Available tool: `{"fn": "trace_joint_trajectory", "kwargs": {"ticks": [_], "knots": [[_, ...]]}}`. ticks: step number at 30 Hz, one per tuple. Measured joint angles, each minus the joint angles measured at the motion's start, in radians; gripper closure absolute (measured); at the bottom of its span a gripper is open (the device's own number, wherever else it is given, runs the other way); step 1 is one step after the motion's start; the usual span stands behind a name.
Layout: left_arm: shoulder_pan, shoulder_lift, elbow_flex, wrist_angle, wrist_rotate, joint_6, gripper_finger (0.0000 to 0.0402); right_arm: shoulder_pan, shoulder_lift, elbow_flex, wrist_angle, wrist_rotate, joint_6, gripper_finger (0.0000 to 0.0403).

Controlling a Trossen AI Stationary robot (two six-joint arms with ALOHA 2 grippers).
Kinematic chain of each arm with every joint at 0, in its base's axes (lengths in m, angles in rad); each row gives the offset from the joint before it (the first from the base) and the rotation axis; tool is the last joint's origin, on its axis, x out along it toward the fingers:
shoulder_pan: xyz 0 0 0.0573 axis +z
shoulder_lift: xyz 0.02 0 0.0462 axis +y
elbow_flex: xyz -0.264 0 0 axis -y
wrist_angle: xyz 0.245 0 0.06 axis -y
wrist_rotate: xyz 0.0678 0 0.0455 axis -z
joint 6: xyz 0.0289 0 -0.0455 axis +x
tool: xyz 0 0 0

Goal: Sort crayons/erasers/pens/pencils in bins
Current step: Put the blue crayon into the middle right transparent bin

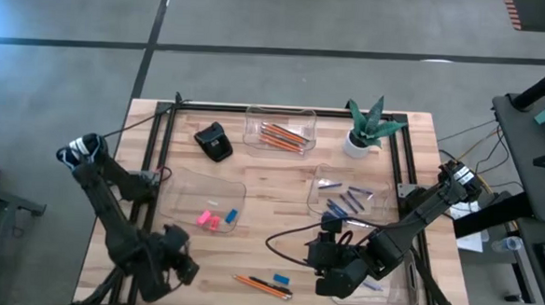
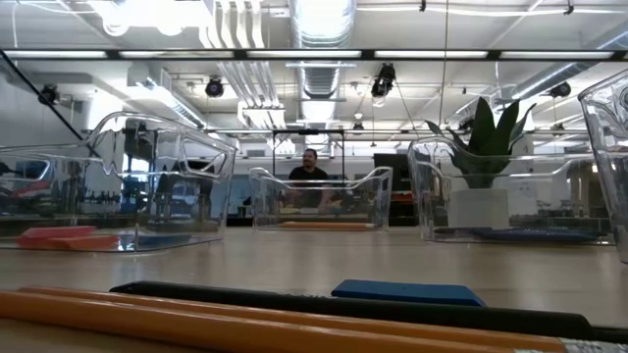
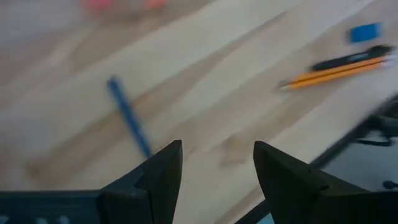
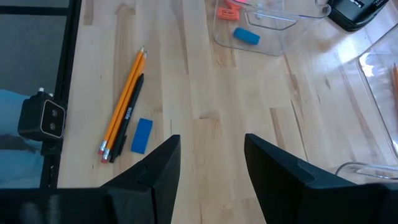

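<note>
Left gripper: released and holding nothing, well above the counter's near left corner, fingers spread above bare wood; a blue crayon lies on the boards just ahead of it.

Right gripper: also released and empty, poised over the near right part of the counter, facing the loose items.

Loose items: two orange pencils lie side by side near the front edge, a black pen touching along them, a light blue eraser just beside.

Near left bin: holds pink erasers and one blue eraser.

Far middle bin: holds orange pencils.

Right bin: holds blue and dark crayons.

Fourth bin: at the near right corner, largely hidden under the right arm; contents cannot be told.

Also on the counter: a black lump-shaped object at the back left of centre, a potted plant at the back right.

Background: a person stands in the room beyond the counter.
</note>
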Motion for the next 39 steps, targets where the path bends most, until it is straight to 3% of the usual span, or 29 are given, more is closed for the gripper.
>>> {"fn": "trace_joint_trajectory", "kwargs": {"ticks": [4,8,19,30,39], "knots": [[-0.032,0.050,0.007,-0.036,0.132,-0.139,0.0219,0.000,0.000,0.000,0.000,0.000,0.000,0.0232],[-0.033,0.122,0.007,-0.037,0.225,-0.183,0.0219,0.000,0.000,0.000,0.000,0.000,0.000,0.0232],[-0.004,0.293,0.006,-0.043,0.191,-0.169,0.0219,0.000,0.000,0.000,0.000,0.000,0.000,0.0232],[0.050,0.361,0.000,-0.078,0.227,-0.156,0.0221,0.000,0.000,0.000,0.000,0.000,0.000,0.0232],[0.070,0.364,-0.017,-0.039,0.246,-0.120,0.0288,0.000,0.000,0.000,0.000,0.000,0.000,0.0232]]}}
